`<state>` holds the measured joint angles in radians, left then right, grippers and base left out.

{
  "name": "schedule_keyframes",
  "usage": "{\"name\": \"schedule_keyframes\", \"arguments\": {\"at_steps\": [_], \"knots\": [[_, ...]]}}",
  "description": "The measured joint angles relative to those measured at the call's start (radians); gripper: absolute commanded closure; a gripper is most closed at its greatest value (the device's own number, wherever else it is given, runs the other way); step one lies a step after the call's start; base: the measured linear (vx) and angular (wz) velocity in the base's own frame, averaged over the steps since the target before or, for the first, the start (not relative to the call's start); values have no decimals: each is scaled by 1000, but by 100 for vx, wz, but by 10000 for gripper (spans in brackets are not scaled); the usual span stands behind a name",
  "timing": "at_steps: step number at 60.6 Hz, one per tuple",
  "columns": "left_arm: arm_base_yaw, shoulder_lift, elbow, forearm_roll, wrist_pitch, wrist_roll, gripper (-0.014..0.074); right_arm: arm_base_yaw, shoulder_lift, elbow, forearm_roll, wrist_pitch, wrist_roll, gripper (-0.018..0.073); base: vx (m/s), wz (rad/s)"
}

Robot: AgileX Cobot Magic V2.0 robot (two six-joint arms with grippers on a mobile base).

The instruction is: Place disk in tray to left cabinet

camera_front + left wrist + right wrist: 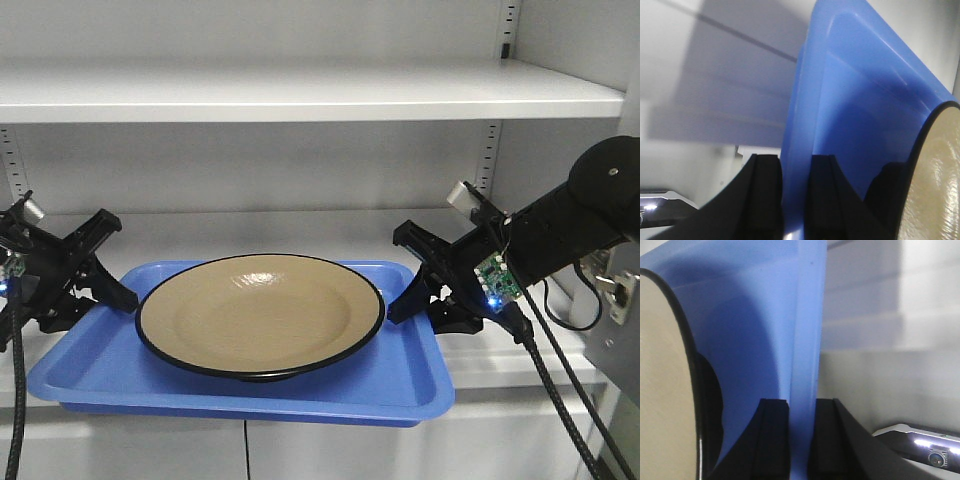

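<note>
At the centre of the front-facing frame lies one disk [260,315], tan with a thin black rim, flat and face up inside one blue tray [240,388]. The disk fills most of the tray's width, leaving bare blue floor mainly at the near corners and along the front. The tray sits level at the height of the cabinet's lower shelf [300,225], its front lip out in front of the shelf's front edge. Whether its base rests on the shelf or hangs just above it cannot be told.

Two grippers hold the tray, one at each short end. The left gripper [120,295], at the left of the frame, is closed on the tray's left lip. In the left wrist view its two black fingers [765,197] stand narrow with the blue lip pinched between them, and the disk's rim shows at the lower right. The right gripper [403,300] is closed on the right lip in the same way. In the right wrist view its two fingers [774,440] press either side of the blue edge, with the disk at the left of the frame.

Around them stands the light grey cabinet [300,170]. Two shelves are in view, the upper shelf [300,95] crossing the top of the frame, with slotted uprights [490,150] at the back corners. Two braided black cables [560,400] trail down, one from each wrist.
</note>
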<state>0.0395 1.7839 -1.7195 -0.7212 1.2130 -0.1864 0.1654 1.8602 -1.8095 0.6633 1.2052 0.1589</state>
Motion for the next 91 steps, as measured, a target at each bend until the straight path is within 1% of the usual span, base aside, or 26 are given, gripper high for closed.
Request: {"name": "schedule_keyframes", "arguments": {"at_steps": [47, 91], "knots": [[0, 0, 0, 0, 0, 0, 597, 0, 0, 0, 0, 0, 0, 565, 16, 4], [0, 0, 0, 0, 0, 0, 597, 0, 0, 0, 0, 0, 0, 565, 4, 0]]}}
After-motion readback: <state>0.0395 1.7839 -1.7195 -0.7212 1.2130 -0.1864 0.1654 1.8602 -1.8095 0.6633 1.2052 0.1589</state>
